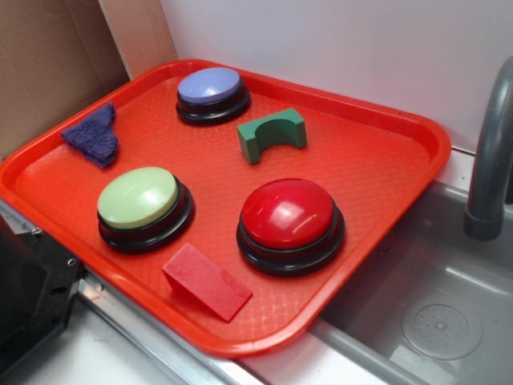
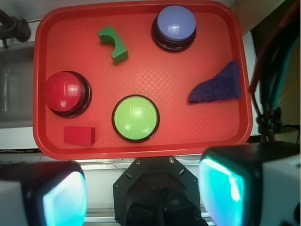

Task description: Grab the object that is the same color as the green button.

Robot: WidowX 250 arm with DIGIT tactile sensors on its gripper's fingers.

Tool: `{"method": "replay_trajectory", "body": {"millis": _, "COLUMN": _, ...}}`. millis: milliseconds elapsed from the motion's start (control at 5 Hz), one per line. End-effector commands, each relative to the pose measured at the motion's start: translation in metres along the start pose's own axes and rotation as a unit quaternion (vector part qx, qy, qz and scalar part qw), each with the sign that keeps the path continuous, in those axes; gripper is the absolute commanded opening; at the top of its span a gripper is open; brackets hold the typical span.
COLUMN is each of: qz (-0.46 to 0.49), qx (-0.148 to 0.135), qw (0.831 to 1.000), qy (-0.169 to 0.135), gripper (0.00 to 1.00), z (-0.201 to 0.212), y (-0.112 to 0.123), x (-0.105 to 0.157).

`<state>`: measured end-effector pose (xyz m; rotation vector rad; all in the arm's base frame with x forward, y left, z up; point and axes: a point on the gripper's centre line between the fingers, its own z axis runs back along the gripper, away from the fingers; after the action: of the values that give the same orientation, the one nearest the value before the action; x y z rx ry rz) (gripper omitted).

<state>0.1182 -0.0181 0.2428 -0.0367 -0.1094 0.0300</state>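
**Open air above the tray, buttons in the path**

The claw point(image 2: 141, 193) hangs wide open, short of the red tray point(image 2: 42, 141). The green button point(image 2: 135, 117) lies directly ahead. Beyond it to the left, bare tray surrounds the green arch block point(image 2: 114, 44), which touches neither the red button point(image 2: 65, 92) nor the lavender button point(image 2: 175, 26).

You've got a red tray point(image 1: 417, 128) as the reference. On it: lavender-blue dome button point(image 1: 210, 87) in the far area, red dome button point(image 1: 288, 215) near the sink-side edge, red wedge block point(image 1: 207, 281) at the near rim, purple-blue triangular piece point(image 1: 94, 135) by the cardboard-side rim. Grey sink basin point(image 1: 437, 313) and faucet pipe point(image 1: 490, 152) sit just beside the tray.
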Motion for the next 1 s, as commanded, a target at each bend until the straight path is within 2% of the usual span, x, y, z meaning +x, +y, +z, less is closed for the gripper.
{"method": "replay_trajectory", "body": {"millis": 0, "qz": 0.0, "qx": 0.0, "qw": 1.0, "qy": 0.0, "gripper": 1.0, "z": 0.0, "y": 0.0, "x": 0.0}}
{"method": "replay_trajectory", "body": {"millis": 400, "qz": -0.014, "qx": -0.034, "qw": 0.999, "qy": 0.008, "gripper": 1.0, "z": 0.0, "y": 0.004, "x": 0.047}}
{"method": "replay_trajectory", "body": {"millis": 600, "qz": -0.071, "qx": -0.036, "qw": 0.997, "qy": 0.001, "gripper": 1.0, "z": 0.003, "y": -0.005, "x": 0.083}}
{"method": "replay_trajectory", "body": {"millis": 800, "qz": -0.14, "qx": -0.038, "qw": 0.989, "qy": -0.005, "gripper": 1.0, "z": 0.007, "y": -0.036, "x": 0.109}}
